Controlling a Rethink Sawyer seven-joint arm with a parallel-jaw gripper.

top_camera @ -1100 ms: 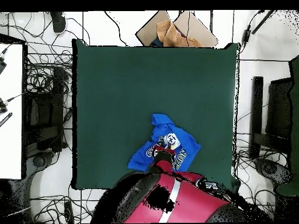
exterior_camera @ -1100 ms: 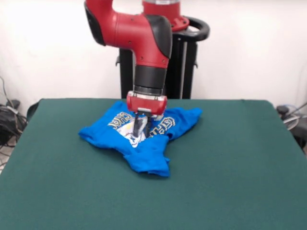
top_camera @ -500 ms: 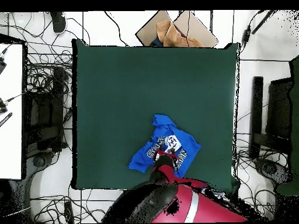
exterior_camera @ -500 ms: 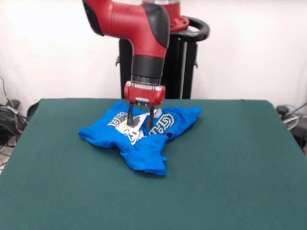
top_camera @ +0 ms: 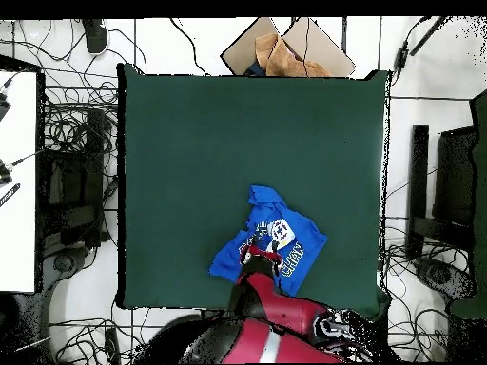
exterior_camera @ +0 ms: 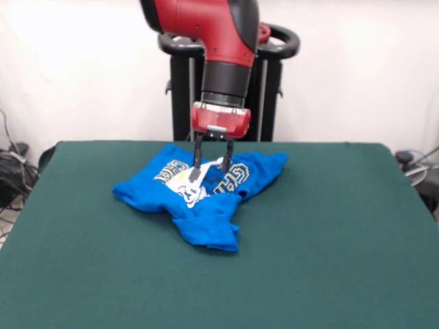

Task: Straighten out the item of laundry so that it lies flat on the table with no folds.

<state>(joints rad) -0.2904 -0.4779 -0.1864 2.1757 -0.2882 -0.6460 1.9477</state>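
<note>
The item of laundry, a bright blue T-shirt with white print and lettering, lies crumpled on the green table towards its far side. One end is bunched into a thick fold at the front. My gripper hangs open just above the printed middle, its two black fingers apart with nothing between them. Seen from overhead, the T-shirt sits near the table's bottom edge, and my red arm covers its lower edge.
Wide bare felt stretches beyond the shirt on all other sides. Cables and a white desk lie off the table's left side in the overhead view. Cardboard pieces rest past the top edge.
The gripper was down, partly open, on the shirt's print a second ago. It has opened wider, risen and shifted right in the front view. The shirt has settled back, still crumpled.
</note>
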